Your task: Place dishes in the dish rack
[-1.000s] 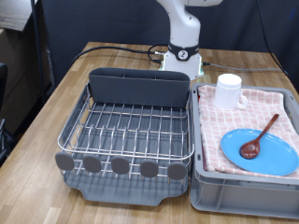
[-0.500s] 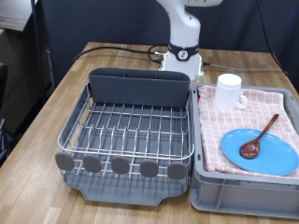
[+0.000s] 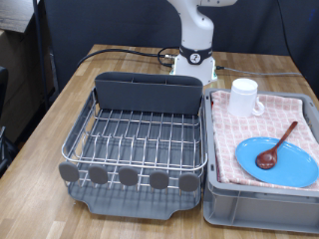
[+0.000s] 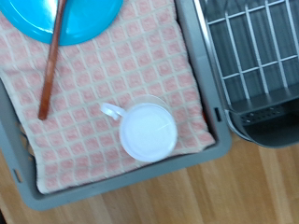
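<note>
The arm had moved since the earlier frames, but every dish lay where it was.

No dish was in the rack yet. The rack stood on the wooden worktop, with its dark bin at the back and a row of grey discs along its front edge. Just beside the rack, on the exterior view's right, stood a grey crate lined with a pink checked cloth.

All three dishes were in the crate. The mug stood upside down on the cloth at the crate's far end, its handle pointing away from the rack. The blue plate lay flat at the crate's near end, and the wooden spoon lay on it, with its bowl on the plate and its handle reaching over the rim toward the mug.

The hand was not seen in either picture, so I cannot tell if it was wide or narrow. The wrist view looked straight down on the mug, with the spoon, the plate and a corner of the rack around it.
</note>
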Motion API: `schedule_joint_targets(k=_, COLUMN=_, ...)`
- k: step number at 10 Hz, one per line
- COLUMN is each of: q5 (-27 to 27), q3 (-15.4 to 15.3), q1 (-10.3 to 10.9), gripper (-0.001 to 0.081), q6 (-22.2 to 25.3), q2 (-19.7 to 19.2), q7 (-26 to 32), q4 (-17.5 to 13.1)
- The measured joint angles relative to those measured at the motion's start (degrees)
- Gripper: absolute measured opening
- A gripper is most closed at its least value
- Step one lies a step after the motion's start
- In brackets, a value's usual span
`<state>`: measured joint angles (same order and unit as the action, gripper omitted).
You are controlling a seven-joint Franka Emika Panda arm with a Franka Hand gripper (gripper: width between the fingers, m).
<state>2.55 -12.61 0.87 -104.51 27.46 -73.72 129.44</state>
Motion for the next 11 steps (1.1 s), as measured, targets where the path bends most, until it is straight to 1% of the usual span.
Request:
schedule_joint_targets(k=1, q5=0.5, q3=0.0, q1=0.0, gripper=0.0803, q6=-0.7, q2=-2.2, q7=-1.3, q4=-1.4)
schedule_joint_targets(k=3, q5=-0.6, q3=-0.4, q1=0.0, gripper=0.0803, q6=-0.6, q2=-2.3, q7=-1.2, q4=-1.4)
schedule_joint_targets(k=5, q5=-1.7, q3=-2.7, q1=0.1, gripper=0.0803, q6=-2.9, q2=-3.7, q7=-3.6, q4=-1.6)
schedule_joint_targets(k=6, q5=-1.8, q3=-4.0, q1=0.1, gripper=0.0803, q6=-3.9, q2=-5.1, q7=-5.7, q4=-2.2)
schedule_joint_targets(k=8, q5=-3.3, q3=-6.9, q1=0.1, gripper=0.0803, q6=-4.8, q2=-8.5, q7=-10.3, q4=-4.6)
schedule_joint_targets(k=9, q5=-3.6, q3=-8.1, q1=0.0, gripper=0.0803, q6=-5.5, q2=-10.2, q7=-13.9, q4=-5.7)
schedule_joint_targets(k=10, q5=-4.4, q3=-9.0, q1=0.0, gripper=0.0803, q6=-7.0, q2=-11.5, q7=-17.6, q4=-6.2)
schedule_joint_targets(k=11, q5=-5.2, q3=-9.7, q1=0.0, gripper=0.0803, q6=-8.7, q2=-12.5, q7=-20.2, q4=-6.2)
